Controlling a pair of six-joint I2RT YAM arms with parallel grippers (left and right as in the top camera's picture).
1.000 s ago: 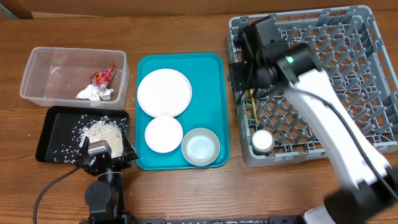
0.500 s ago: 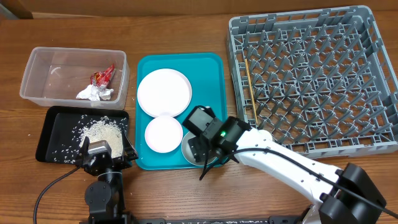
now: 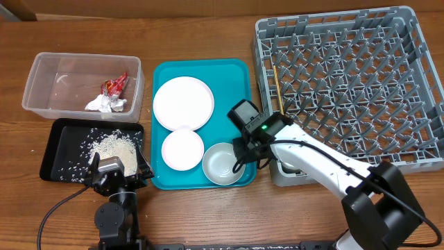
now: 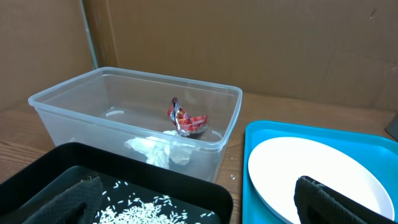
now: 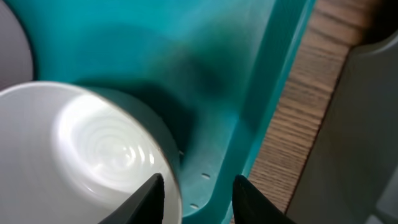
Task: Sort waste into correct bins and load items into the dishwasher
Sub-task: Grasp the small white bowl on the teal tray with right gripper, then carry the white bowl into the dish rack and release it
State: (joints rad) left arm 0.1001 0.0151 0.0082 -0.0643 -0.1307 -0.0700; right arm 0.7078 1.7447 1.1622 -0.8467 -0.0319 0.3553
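pale round bowl (image 3: 223,164), glossy, concentric rings inside, upright

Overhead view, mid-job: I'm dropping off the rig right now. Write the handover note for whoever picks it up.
Left gripper: open, empty, at the black tray's front edge.
Right gripper: closing on the bowl's right rim on the teal tray.
Done: red wrapper and tissue in the clear tub; rice in the black tray; a chopstick in the dish rack by its left wall.
To do: bowl, large plate and small plate into the rack.
Cup partly visible in the rack's front left corner; cannot tell if both chopsticks are there.
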